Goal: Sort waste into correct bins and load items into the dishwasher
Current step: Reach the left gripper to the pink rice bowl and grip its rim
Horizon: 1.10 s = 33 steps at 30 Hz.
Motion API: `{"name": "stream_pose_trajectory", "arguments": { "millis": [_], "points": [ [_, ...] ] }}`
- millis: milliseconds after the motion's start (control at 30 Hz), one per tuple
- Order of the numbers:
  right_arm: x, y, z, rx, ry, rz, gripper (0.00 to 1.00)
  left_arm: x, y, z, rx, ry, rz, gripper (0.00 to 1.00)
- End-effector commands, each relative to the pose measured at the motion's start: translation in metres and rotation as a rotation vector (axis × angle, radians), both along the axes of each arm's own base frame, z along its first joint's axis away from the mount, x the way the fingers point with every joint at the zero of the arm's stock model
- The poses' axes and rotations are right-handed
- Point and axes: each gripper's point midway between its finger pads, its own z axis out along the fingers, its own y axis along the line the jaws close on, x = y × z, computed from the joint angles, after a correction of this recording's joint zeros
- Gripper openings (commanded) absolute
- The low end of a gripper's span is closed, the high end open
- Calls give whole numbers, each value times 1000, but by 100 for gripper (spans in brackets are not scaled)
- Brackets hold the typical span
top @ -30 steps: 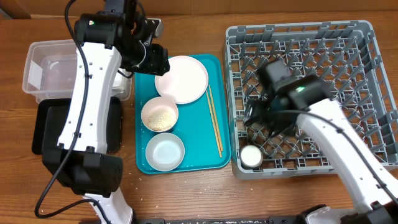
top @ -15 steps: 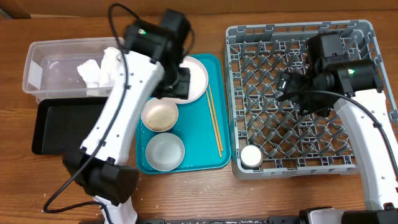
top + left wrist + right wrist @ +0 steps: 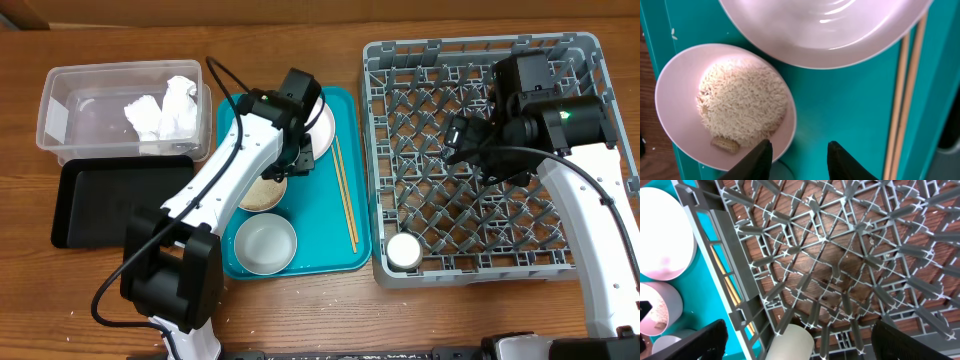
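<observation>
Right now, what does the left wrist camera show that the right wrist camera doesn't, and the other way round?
Only the left wrist view shows the whole heap of rice in the pinkish bowl, with a brown scrap in it. Only the right wrist view shows the grey dish rack and the small white cup standing in it. Both show the white plate, that bowl and the teal tray.

On the teal tray (image 3: pixel 315 240), the left arm (image 3: pixel 235 165) hides most of the plate (image 3: pixel 326 128) and part of the rice bowl (image 3: pixel 262 197). In the left wrist view, the plate and the chopsticks (image 3: pixel 902 100) on that tray run out of frame, and only the tips of the left fingers (image 3: pixel 757 160) show.
</observation>
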Motion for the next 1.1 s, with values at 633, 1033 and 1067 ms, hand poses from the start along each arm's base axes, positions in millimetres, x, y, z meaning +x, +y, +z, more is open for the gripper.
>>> {"name": "stream_pose_trajectory", "arguments": {
  "millis": [633, 1033, 1067],
  "points": [
    [6, 2, 10, 3, -46, 40, 93, 0, 7, -51, -26, -51, 125, 35],
    [6, 2, 10, 2, -46, 40, 93, -3, 8, -63, -26, -55, 113, 4],
    [6, 2, 10, 2, -46, 40, 93, -3, 8, -63, -26, -55, 113, 4]
  ]
}}
